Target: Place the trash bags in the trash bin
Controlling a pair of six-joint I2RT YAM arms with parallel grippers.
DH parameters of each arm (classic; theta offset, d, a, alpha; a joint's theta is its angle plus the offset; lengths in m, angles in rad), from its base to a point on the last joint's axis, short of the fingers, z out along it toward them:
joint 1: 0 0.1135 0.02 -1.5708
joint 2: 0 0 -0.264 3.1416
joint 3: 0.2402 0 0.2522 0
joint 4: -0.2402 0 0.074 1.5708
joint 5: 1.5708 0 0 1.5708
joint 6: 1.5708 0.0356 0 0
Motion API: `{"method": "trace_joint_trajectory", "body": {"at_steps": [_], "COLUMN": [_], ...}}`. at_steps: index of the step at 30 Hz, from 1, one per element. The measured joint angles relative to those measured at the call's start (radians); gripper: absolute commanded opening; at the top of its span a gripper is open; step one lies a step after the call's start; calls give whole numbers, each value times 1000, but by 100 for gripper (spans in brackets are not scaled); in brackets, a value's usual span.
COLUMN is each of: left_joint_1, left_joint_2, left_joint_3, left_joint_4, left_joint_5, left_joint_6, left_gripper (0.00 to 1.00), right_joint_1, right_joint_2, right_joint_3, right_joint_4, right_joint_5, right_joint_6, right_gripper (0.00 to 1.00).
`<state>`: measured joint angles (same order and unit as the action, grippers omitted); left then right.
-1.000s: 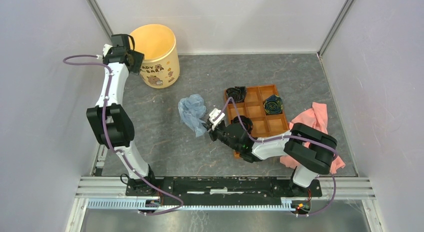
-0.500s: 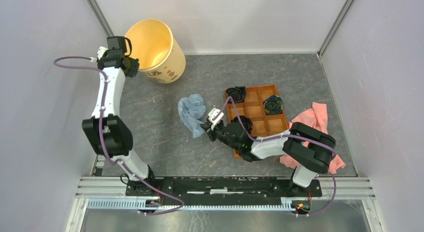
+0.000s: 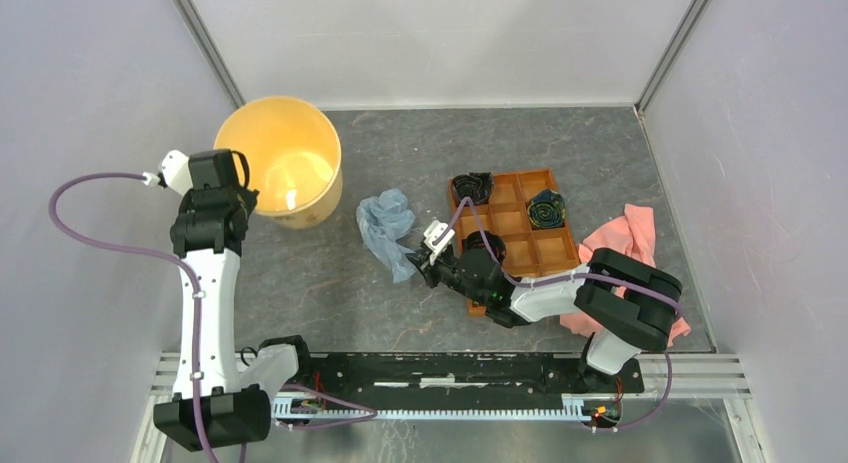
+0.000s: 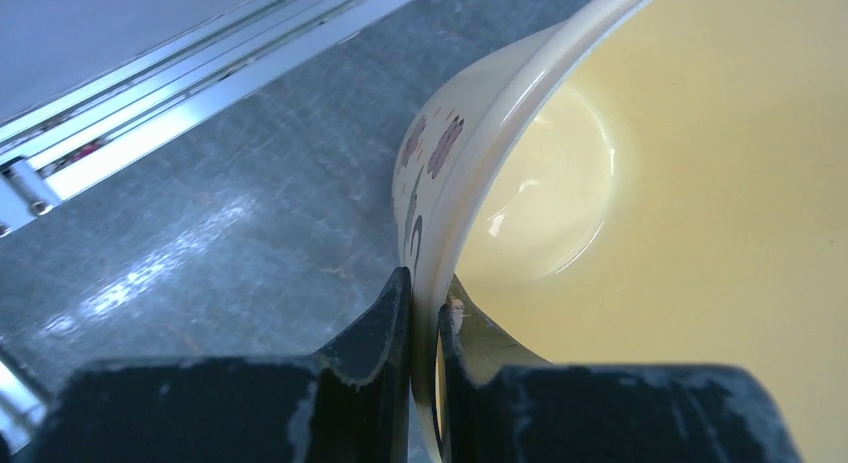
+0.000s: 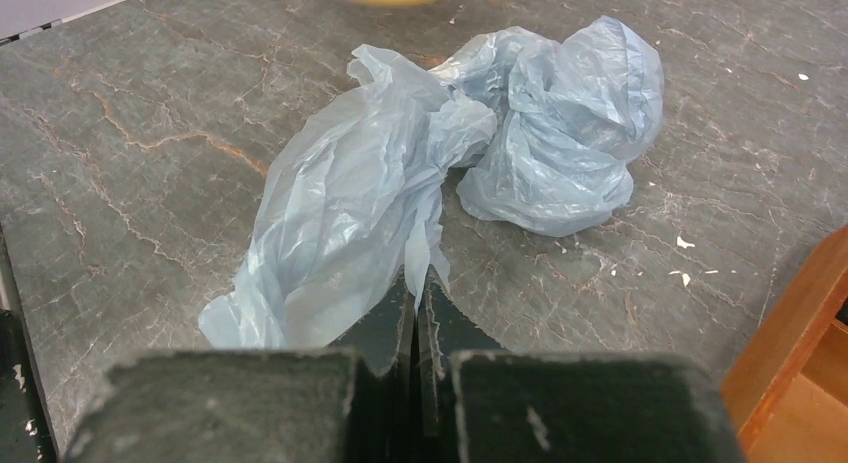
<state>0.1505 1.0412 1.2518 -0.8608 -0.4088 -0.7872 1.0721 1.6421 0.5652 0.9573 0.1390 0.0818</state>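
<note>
The cream-yellow trash bin (image 3: pixel 280 163) is at the back left, its mouth tipped up toward the camera. My left gripper (image 3: pixel 240 198) is shut on its rim, one finger inside and one outside; in the left wrist view (image 4: pixel 424 293) the rim (image 4: pixel 480 143) runs between the fingers. The crumpled pale blue trash bag (image 3: pixel 385 228) lies on the table in the middle. My right gripper (image 3: pixel 425 255) is shut on the bag's near edge; in the right wrist view (image 5: pixel 417 283) the bag (image 5: pixel 400 183) spreads ahead of the fingers.
An orange compartment tray (image 3: pixel 515 223) with three dark rolled items stands right of the bag. A pink cloth (image 3: pixel 630 243) lies at the right, partly under the right arm. Walls close in the left, back and right sides.
My left arm has swung the bin toward me and to the left, tilting its mouth upward. My right gripper stays by the bag, which has shifted slightly.
</note>
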Motion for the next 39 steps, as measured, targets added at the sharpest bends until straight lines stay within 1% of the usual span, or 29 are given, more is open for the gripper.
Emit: {"method": "trace_joint_trajectory", "body": {"at_steps": [3,5,6,7,10,12,15,17,20,24,25,26,27,29,30,33,35,37,38,39], "left_joint_1": [0,0,0,0,0,0,0,0,0,0,0,1,1,1,1,-1,-3,-7,-13,-23], "left_joint_2": [-43,-40,-36,-33,-24,-18,-1,10,5,-61,-89,-122,-156,-223,-254,-315,-340,-370,-388,-414], "left_joint_3": [-80,-111,-121,-128,-139,-139,-136,-126,-101,-67,-63,-61,-62,-84,-109,-175,-241,-325,-374,-468], "left_joint_4": [-14,-24,-27,-28,-18,15,39,38,29,26,27,32,37,84,116,169,198,231,241,254], "left_joint_5": [-12,-14,-15,-16,-27,-27,-26,-26,-23,35,69,120,185,345,447,650,757,825,855,893], "left_joint_6": [23,29,30,30,28,27,24,25,24,45,59,81,100,133,142,156,163,163,163,162], "left_gripper": [8,10,15,23,30,43,69,78,82,83,85,93,99,100,100,100,100,100,100,100], "right_joint_1": [-1,-1,-1,-1,-1,-1,-1,-1,-1,-1,-1,-1,-1,-1,-1,-1,-1,-1,-1,-1], "right_joint_2": [-12,-12,-12,-12,-13,-16,-23,-26,-29,-31,-31,-31,-31,-31,-31,-31,-31,-31,-31,-31], "right_joint_3": [-14,-14,-15,-17,-22,-27,-34,-35,-35,-35,-35,-35,-35,-35,-35,-35,-35,-35,-35,-35], "right_joint_4": [5,7,8,10,14,14,13,13,11,-2,-4,-7,-9,-13,-15,-22,-30,-36,-39,-42], "right_joint_5": [0,-3,-4,-6,-8,-9,-8,-8,-7,-5,-3,-3,-3,-2,0,4,8,18,21,26], "right_joint_6": [1,3,3,4,8,8,7,7,7,7,7,7,7,8,8,16,26,35,40,46], "right_gripper": [0,0,0,0,0,0,0,0,0,0,0,0,0,0,0,0,0,0,0,0]}}
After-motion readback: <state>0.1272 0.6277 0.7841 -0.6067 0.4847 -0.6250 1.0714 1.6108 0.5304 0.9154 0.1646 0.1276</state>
